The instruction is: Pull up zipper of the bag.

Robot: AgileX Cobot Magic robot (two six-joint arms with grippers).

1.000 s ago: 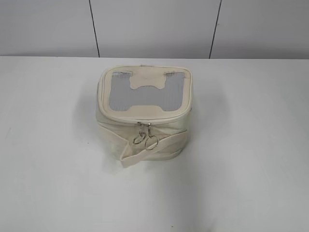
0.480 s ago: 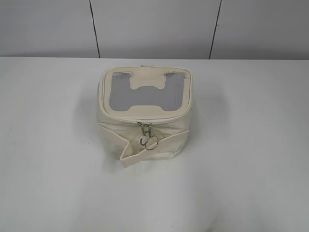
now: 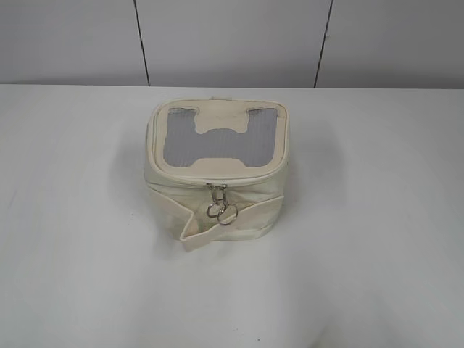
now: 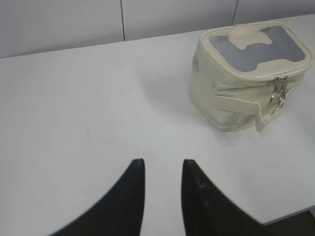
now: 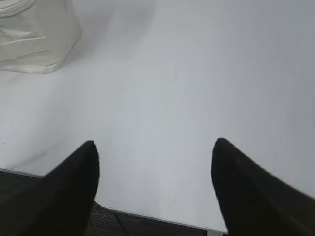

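— Are you reading any lettering on the bag (image 3: pixel 217 170)?
— No. I'm seeing nothing written or printed on it: the mesh top, the bone-shaped patch (image 3: pixel 219 129) and the strap (image 3: pixel 232 221) are all showing plain.
— And the table (image 3: pixel 377 239), or the wall behind it?
— Both are showing bare white and grey, with no label, number or sign on either. The wrist views are giving no readable marks either.
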